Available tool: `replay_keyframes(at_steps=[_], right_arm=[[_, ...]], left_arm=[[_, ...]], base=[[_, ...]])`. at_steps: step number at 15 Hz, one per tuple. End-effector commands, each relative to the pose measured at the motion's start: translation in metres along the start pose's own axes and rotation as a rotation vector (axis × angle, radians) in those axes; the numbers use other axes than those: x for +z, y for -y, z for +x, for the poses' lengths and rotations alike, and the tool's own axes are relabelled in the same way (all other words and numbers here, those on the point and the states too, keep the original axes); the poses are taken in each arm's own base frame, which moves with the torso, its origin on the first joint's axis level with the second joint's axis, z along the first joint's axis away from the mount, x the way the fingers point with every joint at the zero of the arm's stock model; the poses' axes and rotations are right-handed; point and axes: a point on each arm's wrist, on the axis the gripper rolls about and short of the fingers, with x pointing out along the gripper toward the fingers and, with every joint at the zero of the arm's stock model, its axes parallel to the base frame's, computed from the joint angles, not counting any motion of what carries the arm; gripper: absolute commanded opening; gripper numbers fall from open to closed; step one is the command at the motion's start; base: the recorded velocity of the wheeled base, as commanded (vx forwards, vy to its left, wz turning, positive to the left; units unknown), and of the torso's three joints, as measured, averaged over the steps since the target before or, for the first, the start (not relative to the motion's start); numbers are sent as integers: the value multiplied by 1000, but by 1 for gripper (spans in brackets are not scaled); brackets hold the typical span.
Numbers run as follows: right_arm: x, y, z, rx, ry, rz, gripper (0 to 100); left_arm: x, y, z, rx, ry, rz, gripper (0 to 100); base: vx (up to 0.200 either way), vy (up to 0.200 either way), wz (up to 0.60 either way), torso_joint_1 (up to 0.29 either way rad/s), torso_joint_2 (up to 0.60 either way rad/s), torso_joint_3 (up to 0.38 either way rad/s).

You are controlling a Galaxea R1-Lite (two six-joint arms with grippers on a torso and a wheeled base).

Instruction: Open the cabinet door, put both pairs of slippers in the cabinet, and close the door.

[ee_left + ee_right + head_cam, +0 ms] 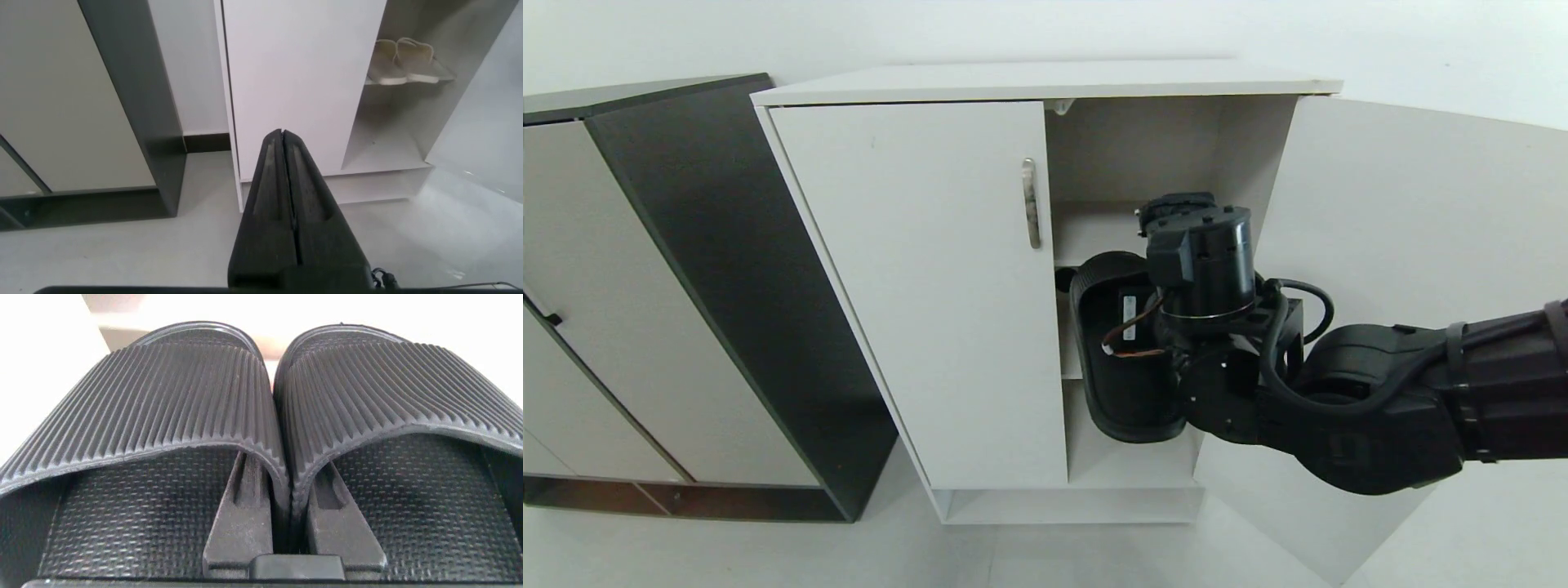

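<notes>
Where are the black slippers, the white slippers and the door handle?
black slippers [180, 384], right wrist view, ribbed strap of one slipper
white slippers [421, 59], left wrist view, top of one slipper
door handle [1031, 204], head view, middle of bar

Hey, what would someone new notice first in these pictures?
The pair of black slippers stands out, pinched by the right tool and held at the open right half of the white cabinet. A pair of white slippers already lies on a shelf inside. The left tool hangs shut out in front.
</notes>
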Motion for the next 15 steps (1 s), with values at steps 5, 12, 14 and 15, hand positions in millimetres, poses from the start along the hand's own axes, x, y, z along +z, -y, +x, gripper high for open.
replay_keyframes(at_steps=[5, 12, 14, 15], right_arm=[[-1, 4, 12, -32, 0, 2, 0], [3, 5, 15, -38, 9, 13, 0], [3, 5, 15, -38, 9, 14, 0], [3, 5, 15, -38, 9, 14, 0]], left_arm=[[0, 0, 0, 0, 0, 0, 0], [0, 0, 0, 0, 0, 1, 0], [0, 0, 0, 0, 0, 1, 0], [0, 0, 0, 0, 0, 1, 0]], base=[[0, 0, 0, 0, 0, 0], [143, 0, 0, 3, 2, 4], [200, 0, 0, 2, 2, 5], [200, 0, 0, -7, 2, 2]])
